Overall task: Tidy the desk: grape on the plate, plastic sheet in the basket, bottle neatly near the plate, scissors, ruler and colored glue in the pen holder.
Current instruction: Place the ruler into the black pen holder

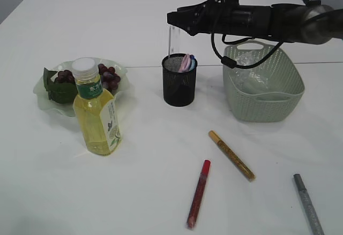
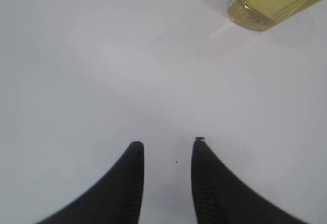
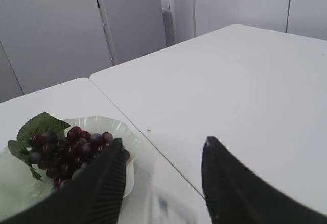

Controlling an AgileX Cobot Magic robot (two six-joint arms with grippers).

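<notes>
The basket (image 1: 263, 89) already holds the clear plastic sheet (image 1: 247, 59). The bottle (image 1: 96, 108) stands beside the plate (image 1: 45, 93), which holds the grapes (image 1: 109, 75). The right hand (image 1: 172, 22) stands open over the pen holder (image 1: 179, 80), and the clear ruler (image 1: 170, 41) pokes out. Three glue pens (image 1: 231, 154) wait on the surface (image 1: 144, 181). The left hand (image 2: 167, 143) is open, holding nothing.

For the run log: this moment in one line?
right gripper open above pen holder | ruler standing in it | left gripper open, empty | three glue pens out
</notes>
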